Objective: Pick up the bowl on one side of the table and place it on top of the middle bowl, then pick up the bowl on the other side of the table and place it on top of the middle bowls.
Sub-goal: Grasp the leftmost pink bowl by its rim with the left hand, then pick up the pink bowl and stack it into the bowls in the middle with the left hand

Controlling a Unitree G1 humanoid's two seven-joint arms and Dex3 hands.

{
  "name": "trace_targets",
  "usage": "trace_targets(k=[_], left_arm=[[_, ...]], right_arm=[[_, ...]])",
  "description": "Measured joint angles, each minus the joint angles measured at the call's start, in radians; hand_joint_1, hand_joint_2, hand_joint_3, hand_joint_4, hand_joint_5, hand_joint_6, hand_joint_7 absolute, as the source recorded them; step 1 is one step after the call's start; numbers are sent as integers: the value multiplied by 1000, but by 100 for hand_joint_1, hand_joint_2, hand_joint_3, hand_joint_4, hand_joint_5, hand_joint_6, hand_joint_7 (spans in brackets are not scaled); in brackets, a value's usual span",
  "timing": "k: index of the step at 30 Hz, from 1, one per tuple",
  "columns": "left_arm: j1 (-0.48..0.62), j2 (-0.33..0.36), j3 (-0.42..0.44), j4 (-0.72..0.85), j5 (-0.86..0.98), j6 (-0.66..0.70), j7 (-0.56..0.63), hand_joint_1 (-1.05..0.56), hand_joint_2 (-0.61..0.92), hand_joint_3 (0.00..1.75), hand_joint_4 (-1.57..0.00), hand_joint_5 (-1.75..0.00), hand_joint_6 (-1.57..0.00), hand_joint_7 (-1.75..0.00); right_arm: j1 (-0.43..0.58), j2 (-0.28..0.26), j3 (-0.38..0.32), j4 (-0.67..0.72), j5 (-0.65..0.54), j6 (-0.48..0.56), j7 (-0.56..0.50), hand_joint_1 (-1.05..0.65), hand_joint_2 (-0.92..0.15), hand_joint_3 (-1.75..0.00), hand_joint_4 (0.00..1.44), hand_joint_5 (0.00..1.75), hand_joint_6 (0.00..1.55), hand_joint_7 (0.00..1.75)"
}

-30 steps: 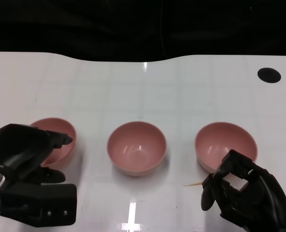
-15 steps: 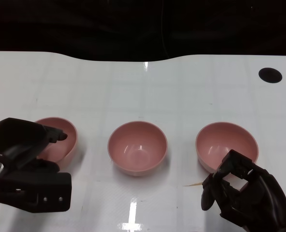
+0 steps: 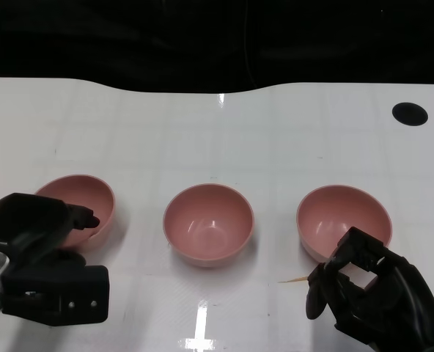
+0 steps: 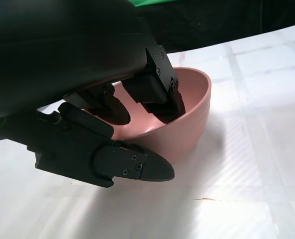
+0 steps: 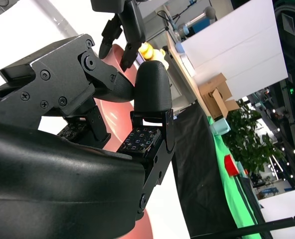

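Three pink bowls stand in a row in the head view: the left bowl (image 3: 85,199), the middle bowl (image 3: 208,224) and the right bowl (image 3: 343,218). My left hand (image 3: 45,253) sits at the left bowl's near rim. In the left wrist view its fingers (image 4: 162,99) dip inside the left bowl (image 4: 190,119) while the thumb (image 4: 135,168) lies outside the wall; a firm grip does not show. My right hand (image 3: 371,293) rests just in front of the right bowl, fingers curled in and holding nothing.
A black round hole (image 3: 409,114) marks the white table (image 3: 217,132) at the far right. A thin orange sliver (image 3: 294,279) lies left of my right hand. The table's far edge borders darkness.
My left hand has dropped lower and drawn back toward me, so more of the left bowl shows and its fingers now reach down into it. The bowls and right hand have not moved.
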Motion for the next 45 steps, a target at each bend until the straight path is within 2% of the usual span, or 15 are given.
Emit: trace_targets(k=[5,9,17,19,20,22,26,27,28,29,30,32,35,42,45], left_arm=[[-23,-13,-23,63,-7,-13,33,-42,92,18,-78,-3,-84,-2],[-48,-34,-35,111,-18,-8,56,-24,92,20,-83,-3,-88,-3],[-78,-58,-47,168,-44,6,56,-20,92,26,-89,-4,-91,-3],[-81,-61,-47,177,-54,6,56,-16,92,21,-96,-6,-97,-5],[-83,-63,-47,183,-63,3,62,-13,92,14,-108,-11,-107,-7],[-83,-67,-42,191,-80,-5,78,-11,92,7,-117,-16,-114,-8],[-83,-73,-35,193,-105,-11,87,-10,92,7,-123,-21,-120,-10],[-82,-73,-33,191,-110,-14,88,-9,90,19,-104,-80,-110,-48],[-80,-72,-27,181,-124,-20,88,-8,91,23,-85,-126,-87,-99],[-76,-70,-19,163,-141,-29,87,-6,91,24,-74,-155,-70,-133],[-72,-65,-13,137,-152,-42,83,-5,91,25,-70,-164,-65,-145],[-65,-56,-4,90,-176,-57,69,-7,91,32,-69,-172,-57,-165],[-41,-39,16,2,-198,-58,25,-5,91,36,-68,-174,-55,-174],[0,6,57,-193,-221,-44,-70,-3,90,37,-66,-175,-57,-173],[16,24,72,-280,-221,-34,-112,-4,82,46,-65,-175,-64,-162]], right_arm=[[0,0,-1,7,1,-10,18,-10,-57,-101,92,166,86,134],[0,0,0,7,-1,-10,15,-10,-55,-102,93,166,87,134],[0,-3,0,7,-1,-7,6,-10,-56,-102,92,167,86,134],[1,-1,0,7,-1,-8,6,-10,-56,-102,92,167,86,134],[1,0,0,7,0,-7,5,-10,-55,-102,93,167,87,134],[1,0,0,6,0,0,0,-10,-54,-105,94,166,88,134],[1,0,0,0,0,11,-7,-9,-53,-107,94,166,88,133],[1,0,-1,-1,0,11,-8,-9,-53,-107,94,166,88,133],[2,0,-1,0,0,9,-7,-9,-53,-107,93,167,87,134],[3,0,-1,0,0,7,-5,-9,-54,-106,92,168,86,135],[3,-1,-1,2,0,0,0,-10,-55,-106,91,169,86,136],[4,-4,-2,3,0,-4,5,-10,-55,-105,91,169,86,137],[5,-5,-4,4,0,-3,4,-8,-53,-109,92,168,86,136],[4,-9,-18,43,0,-39,40,-9,-60,-95,91,166,86,132],[3,-9,-25,52,5,-41,50,-10,-61,-92,91,164,87,131]])
